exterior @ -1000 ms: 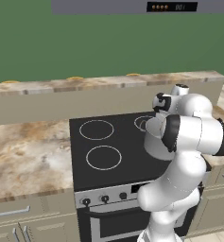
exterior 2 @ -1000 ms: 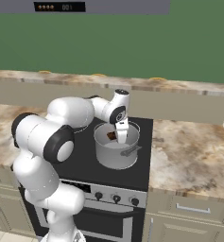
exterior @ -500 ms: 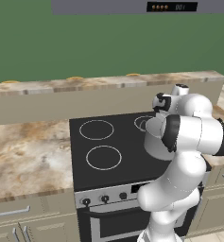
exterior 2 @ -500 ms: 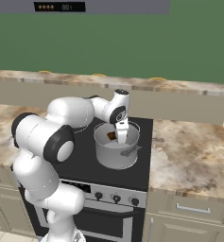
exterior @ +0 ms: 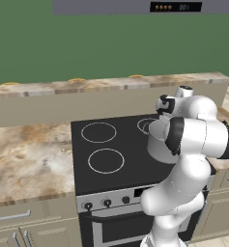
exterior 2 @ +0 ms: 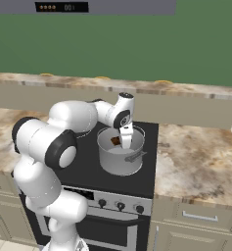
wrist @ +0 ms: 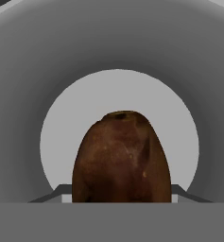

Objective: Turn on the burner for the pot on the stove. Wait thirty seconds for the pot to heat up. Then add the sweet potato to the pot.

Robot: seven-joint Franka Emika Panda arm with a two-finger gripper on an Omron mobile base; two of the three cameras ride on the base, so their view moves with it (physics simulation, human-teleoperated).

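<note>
Pot (exterior 2: pixel 120 158): round grey steel stockpot, upright on the front right part of the stove top, a loop handle facing the front. In the hand view, its inner wall (wrist: pixel 189 75) rings a paler flat bottom.
Pot contents: the sweet potato (wrist: pixel 121 158), dark brown and oblong, seen end-on against the pot's pale bottom; in the right base view it is a small brown lump (exterior 2: pixel 116 141) inside the rim, just beside the gripper. Whether it rests on the bottom or hangs above it cannot be told.
Gripper (exterior 2: pixel 126 144): pointed down into the mouth of the pot, fingers below the rim line.
Jaws: partly apart, a wide gap, about as wide as the sweet potato; the sweet potato sits between them, close against the camera, and looks held, though the contact itself is hidden.
Stove (exterior: pixel 87 159): flat black glass top with thin white rings, black knobs along the steel front.
Counter (exterior 2: pixel 198 162): marbled tan stone on both sides of the stove.
</note>
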